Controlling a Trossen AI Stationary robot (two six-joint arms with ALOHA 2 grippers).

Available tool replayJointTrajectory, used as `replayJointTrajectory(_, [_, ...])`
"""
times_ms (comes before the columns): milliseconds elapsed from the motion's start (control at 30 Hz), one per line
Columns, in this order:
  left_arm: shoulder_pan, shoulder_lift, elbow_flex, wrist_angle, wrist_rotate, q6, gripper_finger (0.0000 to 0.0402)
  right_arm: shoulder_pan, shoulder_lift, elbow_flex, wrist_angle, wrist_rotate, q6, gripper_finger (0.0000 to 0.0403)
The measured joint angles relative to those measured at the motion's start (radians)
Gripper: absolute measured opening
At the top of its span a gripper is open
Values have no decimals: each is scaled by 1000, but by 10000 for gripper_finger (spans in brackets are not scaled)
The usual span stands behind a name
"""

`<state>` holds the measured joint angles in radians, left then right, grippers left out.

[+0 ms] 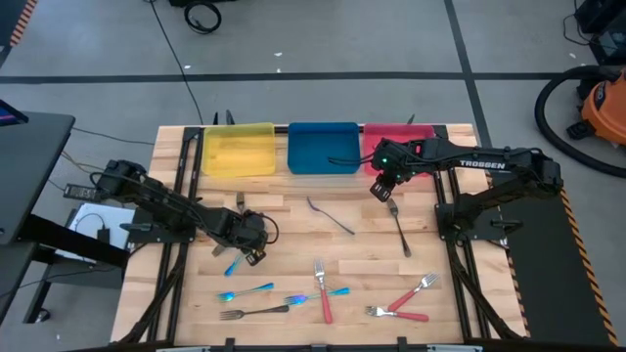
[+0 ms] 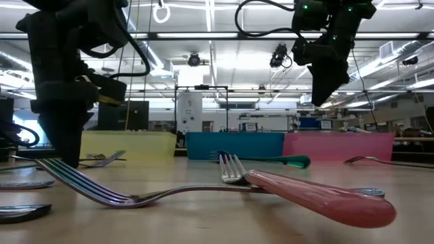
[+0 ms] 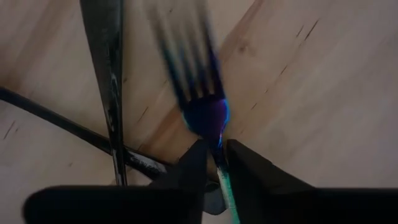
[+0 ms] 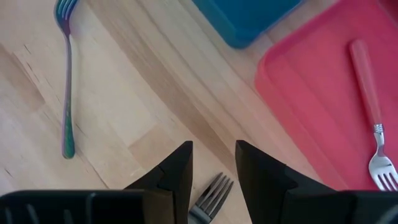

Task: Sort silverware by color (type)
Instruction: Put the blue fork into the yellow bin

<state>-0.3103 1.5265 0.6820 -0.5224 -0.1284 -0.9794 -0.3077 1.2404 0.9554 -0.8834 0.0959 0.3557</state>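
Silverware mostly lies scattered on desk (image 1: 293, 220); left gripper (image 3: 214, 163) jaws pinch blue fork (image 3: 208, 118) by its neck at desk level. Thin grip, could twist out when lifted. Right gripper (image 4: 213, 163) jaws open, empty, above grey fork (image 4: 208, 198) beside red tray (image 4: 311, 93).

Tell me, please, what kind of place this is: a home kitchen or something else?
Probably a robotics lab or workshop, not a kitchen. The low view shows a large hall with ceiling strip lights and equipment racks. The high view shows a bare concrete floor and a shop vacuum beside the wooden table.
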Motion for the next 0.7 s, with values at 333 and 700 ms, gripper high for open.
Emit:
replayJointTrajectory(333, [0, 11, 69, 37, 41, 76, 6, 0, 0, 0, 0, 37, -18, 129])
replayJointTrajectory(700, [130, 8, 253, -231, 56, 367, 4, 0, 0, 0, 1, 43, -19, 129])
